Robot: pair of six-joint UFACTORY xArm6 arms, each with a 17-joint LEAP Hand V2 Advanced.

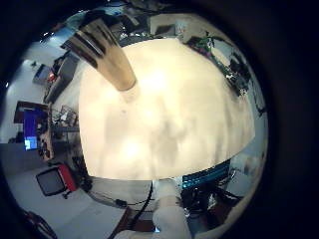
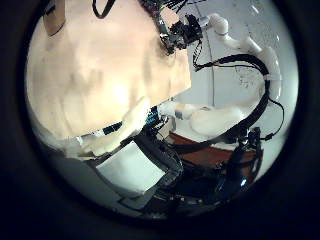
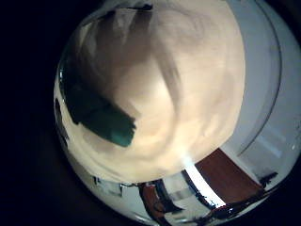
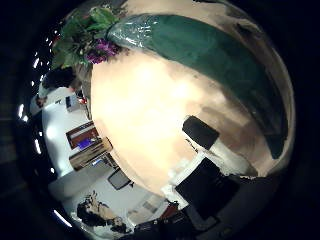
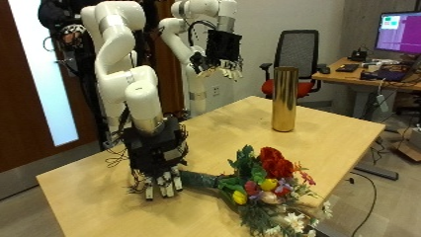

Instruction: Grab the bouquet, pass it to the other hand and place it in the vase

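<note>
Office surroundings: a pale wooden worktop (image 5: 131, 183) stands in the foreground, with a black swivel chair (image 5: 300, 49) and a desk carrying a monitor (image 5: 397, 30) behind it.

Both arms enter from the upper left of the outside view. The nearer, lower arm carries the right hand (image 5: 158, 163), which is down at the worktop with its fingers pointing downward, fingertips at or just above the surface. The bouquet (image 5: 257, 183) lies flat on the worktop just beside this hand: its dark green wrapped stem end points toward the fingers and reaches them, while the red, yellow and white blooms fan out away from the hand toward the near edge. Whether the fingers actually touch the wrapping cannot be told from the outside view. The fingers appear relaxed and not curled round the stems; nothing is gripped.

From the right thumb side palm view the bouquet (image 4: 190, 55) fills much of the picture, its green wrap running close past the palm. The right little finger side palm view shows only the end of the wrap (image 3: 103, 118) on the wood.

The left hand (image 5: 219, 49) hangs high above the worktop, well apart from the flowers, fingers slack and holding nothing.

The vase (image 5: 283, 99), a tall gold cylinder, stands upright on the far part of the worktop, well apart from both bouquet and hands. It also shows in the left little finger side palm view (image 1: 110, 60).
</note>
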